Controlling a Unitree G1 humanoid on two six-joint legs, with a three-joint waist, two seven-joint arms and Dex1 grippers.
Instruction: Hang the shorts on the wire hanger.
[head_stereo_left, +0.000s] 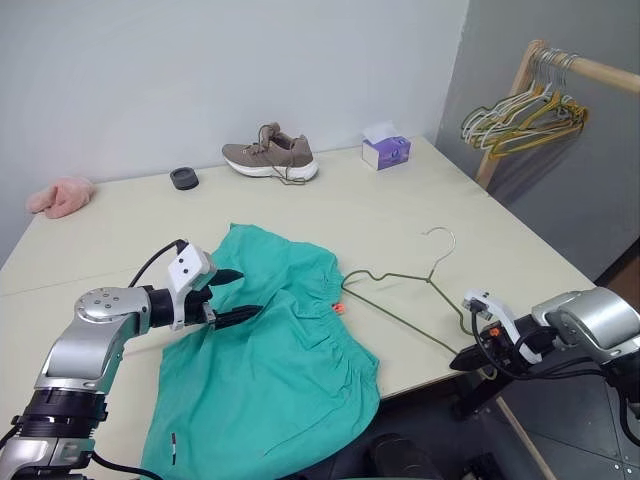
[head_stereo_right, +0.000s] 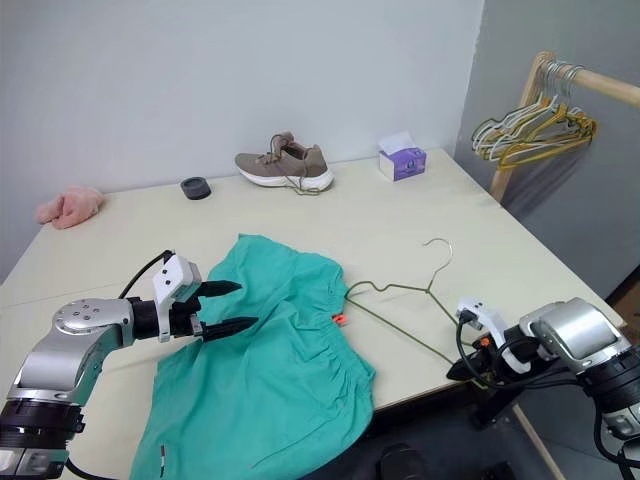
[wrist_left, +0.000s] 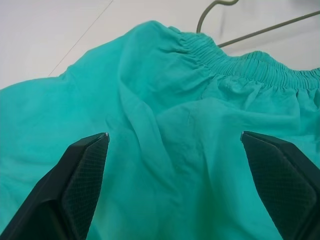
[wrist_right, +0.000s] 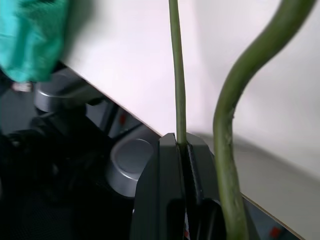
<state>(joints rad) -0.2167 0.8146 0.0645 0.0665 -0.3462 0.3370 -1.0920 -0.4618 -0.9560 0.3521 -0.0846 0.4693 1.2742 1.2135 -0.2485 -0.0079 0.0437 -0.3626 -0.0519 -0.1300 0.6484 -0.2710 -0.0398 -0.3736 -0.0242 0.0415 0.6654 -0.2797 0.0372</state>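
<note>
Shorts (head_stereo_left: 270, 370): laid flat on the table (head_stereo_left: 120, 235), waistband turned toward the hanger, lower part draped over the near edge.
Hanger (head_stereo_left: 405, 300): held by the right gripper, its other end at the waistband, hook pointing to the far side, near corner at the table's edge.
Right gripper (wrist_right: 182, 150): clenched on the hanger's thin wire at that near corner, as seen in the right wrist view.
Left gripper (head_stereo_left: 232, 295): released, fingers spread wide, hovering low over the shorts' fabric.
Step judged in hand: hanger to be fed into the shorts.
Handling advice: a firm pinch is to be kept on the wire; the waistband is best pinched near its edge and lifted, so one hanger shoulder can be slid inside.
Risk: thin wire may twist in the grip; loose fabric may bunch.
</note>
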